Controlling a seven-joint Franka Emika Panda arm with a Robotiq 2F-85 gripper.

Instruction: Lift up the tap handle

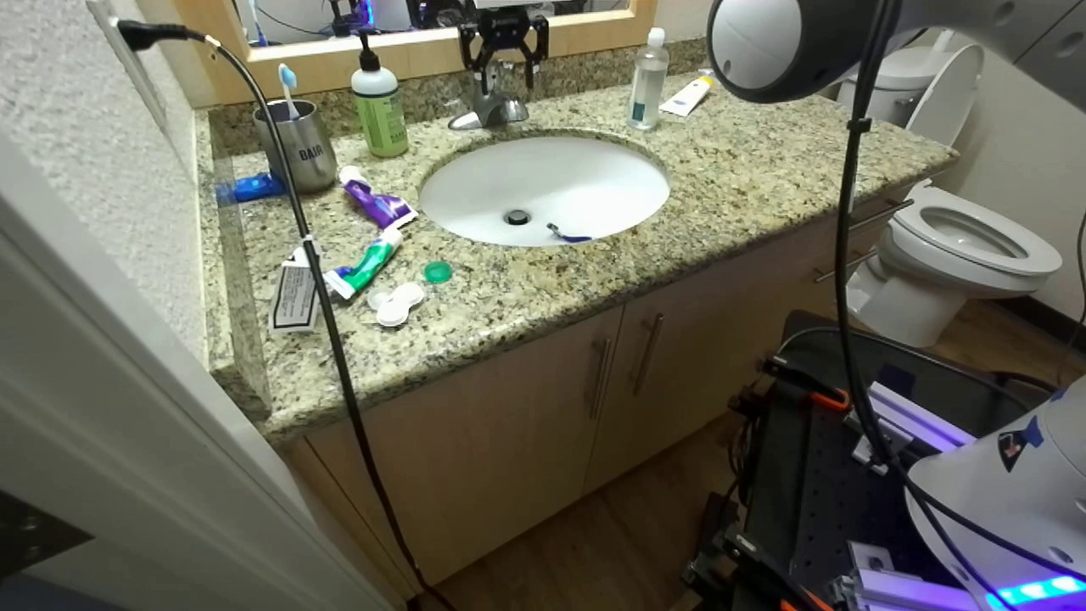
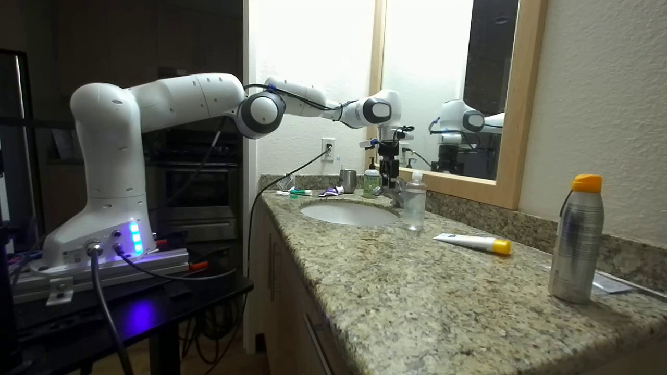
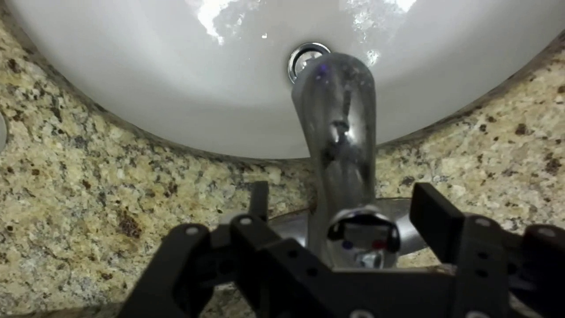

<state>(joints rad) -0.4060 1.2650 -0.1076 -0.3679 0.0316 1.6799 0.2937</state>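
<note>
The chrome faucet (image 3: 342, 128) stands behind the white oval basin (image 3: 198, 101), its spout pointing over the drain in the wrist view. The tap handle (image 3: 364, 243), a short rounded chrome lever with blue and red dots, tops it. My gripper (image 3: 345, 205) is open above the faucet, one black finger on each side of the handle, with gaps visible on both sides. In both exterior views the gripper (image 1: 507, 83) points down over the faucet (image 1: 494, 110) (image 2: 391, 195). The handle is partly hidden behind the fingers in an exterior view, and its lower end is hidden in the wrist view.
A green soap bottle (image 1: 382, 119) and a metal cup with a toothbrush (image 1: 305, 148) stand to one side of the faucet. A clear bottle (image 1: 648, 85) stands on the other side. The mirror (image 2: 427, 78) is close behind the arm. A razor (image 1: 570, 235) lies in the basin.
</note>
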